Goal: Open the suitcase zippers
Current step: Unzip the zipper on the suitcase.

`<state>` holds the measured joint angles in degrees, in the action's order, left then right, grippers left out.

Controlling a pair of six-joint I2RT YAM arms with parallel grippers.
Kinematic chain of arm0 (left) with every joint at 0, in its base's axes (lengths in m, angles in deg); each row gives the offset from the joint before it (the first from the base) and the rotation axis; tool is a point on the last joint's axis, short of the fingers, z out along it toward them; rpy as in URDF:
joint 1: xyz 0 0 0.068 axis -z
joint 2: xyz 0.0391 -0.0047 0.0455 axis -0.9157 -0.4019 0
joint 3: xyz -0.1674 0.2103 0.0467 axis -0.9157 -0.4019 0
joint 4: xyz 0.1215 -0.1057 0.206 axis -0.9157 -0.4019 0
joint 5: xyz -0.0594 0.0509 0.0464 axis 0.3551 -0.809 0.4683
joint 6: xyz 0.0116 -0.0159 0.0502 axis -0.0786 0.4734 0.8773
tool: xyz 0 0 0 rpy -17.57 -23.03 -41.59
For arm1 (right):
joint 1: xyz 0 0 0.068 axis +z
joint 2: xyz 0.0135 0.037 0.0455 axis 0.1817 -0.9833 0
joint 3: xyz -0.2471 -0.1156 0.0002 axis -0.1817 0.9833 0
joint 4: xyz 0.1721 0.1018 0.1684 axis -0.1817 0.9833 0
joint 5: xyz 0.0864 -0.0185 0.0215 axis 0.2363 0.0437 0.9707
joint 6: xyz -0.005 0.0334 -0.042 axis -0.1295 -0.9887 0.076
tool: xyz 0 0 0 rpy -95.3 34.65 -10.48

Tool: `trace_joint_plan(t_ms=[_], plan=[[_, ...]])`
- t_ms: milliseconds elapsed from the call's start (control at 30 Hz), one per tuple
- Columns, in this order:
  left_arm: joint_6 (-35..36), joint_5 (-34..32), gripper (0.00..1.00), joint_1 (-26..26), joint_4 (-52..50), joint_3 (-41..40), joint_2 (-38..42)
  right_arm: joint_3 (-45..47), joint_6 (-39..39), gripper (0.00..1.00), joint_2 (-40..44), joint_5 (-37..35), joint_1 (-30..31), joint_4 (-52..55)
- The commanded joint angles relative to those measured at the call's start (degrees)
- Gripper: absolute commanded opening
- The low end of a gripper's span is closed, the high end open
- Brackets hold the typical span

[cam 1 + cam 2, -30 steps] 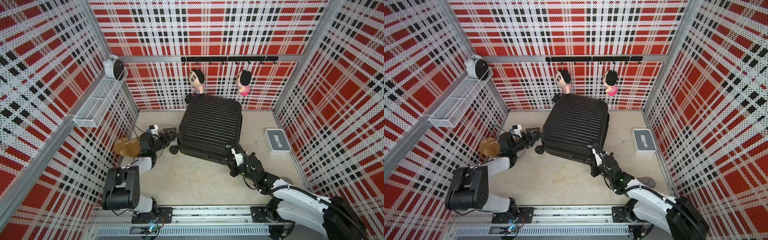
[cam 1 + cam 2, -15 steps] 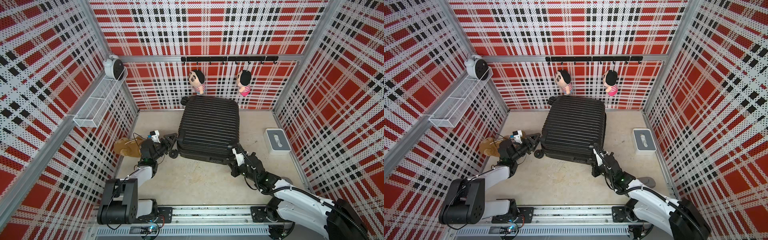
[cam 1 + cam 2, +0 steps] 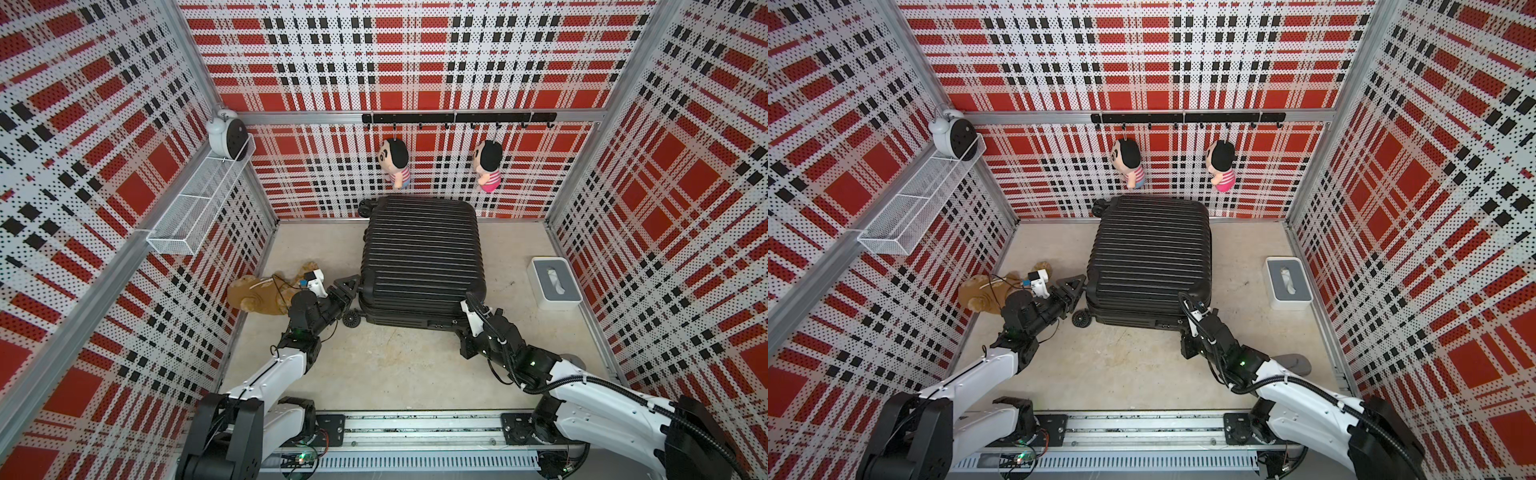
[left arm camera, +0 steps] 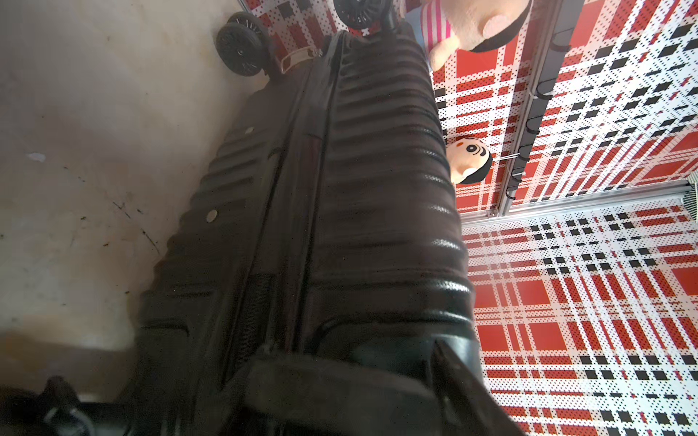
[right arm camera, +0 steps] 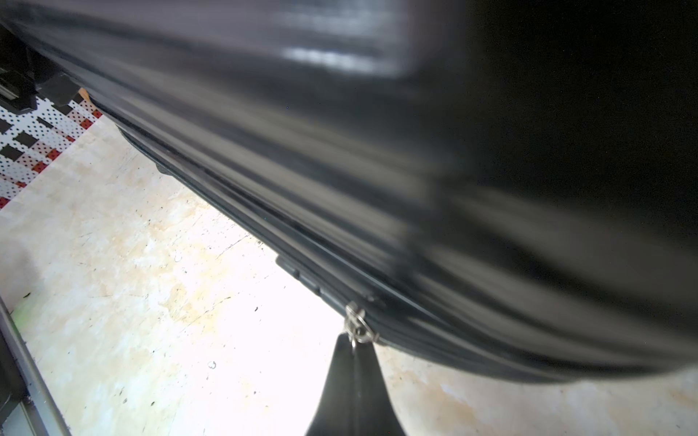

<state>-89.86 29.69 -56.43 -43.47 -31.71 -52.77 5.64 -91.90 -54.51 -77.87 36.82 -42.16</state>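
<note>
**Top views.** Large black ribbed hard-shell suitcase [image 3: 419, 257] lies flat on the beige floor [image 3: 395, 365], its far end at the back wall; it shows the same in both top views [image 3: 1150, 257]. Left gripper [image 3: 353, 291] sits at the case's left side wall, just beside the near black spinner wheel [image 3: 352, 320]. Its jaws are apart, with the tips against the shell. Right gripper [image 3: 464, 330] is tucked at the near right corner, its claw hidden here.

**Left wrist.** Thin black zipper track [image 4: 326, 143] runs along the side seam. It looks closed as far as can be seen.

**Right wrist.** The claw is pressed together, clamped on a small silver pull ring [image 5: 357, 326] hanging from the seam. The shell is blurred.

**Judgement.**
- Step in hand: drawing the slider round.
- Pull along the seam line, not away from it, or the thin ring may slip from the pads.
- Brace with the left so the case does not swivel on the floor.
- Ease off at the corner.
</note>
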Motion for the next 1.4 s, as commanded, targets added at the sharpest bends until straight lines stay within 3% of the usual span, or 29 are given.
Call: trace_joint_plan(t_ms=[0,267,533,1067,1233,1367], plan=[[6.5,1.6,0.41,3.9,-3.3,-1.6,1.2,-3.3,0.9,0.0,-1.7,3.4,3.9,-2.2],[5.3,-2.4,0.41,11.0,-4.4,-1.9,3.0,-6.3,0.3,0.0,-6.8,2.7,5.6,-4.3],[3.5,-7.9,0.41,19.8,-4.7,-1.9,3.4,-7.9,1.5,0.0,-6.3,-1.4,5.5,-0.9],[2.2,-14.0,0.41,36.3,-3.5,2.2,-4.6,-5.8,6.2,0.0,1.3,4.1,-7.9,4.5],[2.0,-14.3,0.41,37.6,-1.5,2.9,-7.6,-4.1,5.0,0.0,2.6,8.9,-6.9,1.7],[1.8,-14.3,0.41,37.6,-1.0,2.9,-8.4,-2.5,3.8,0.0,3.6,5.1,-1.5,-0.3]])
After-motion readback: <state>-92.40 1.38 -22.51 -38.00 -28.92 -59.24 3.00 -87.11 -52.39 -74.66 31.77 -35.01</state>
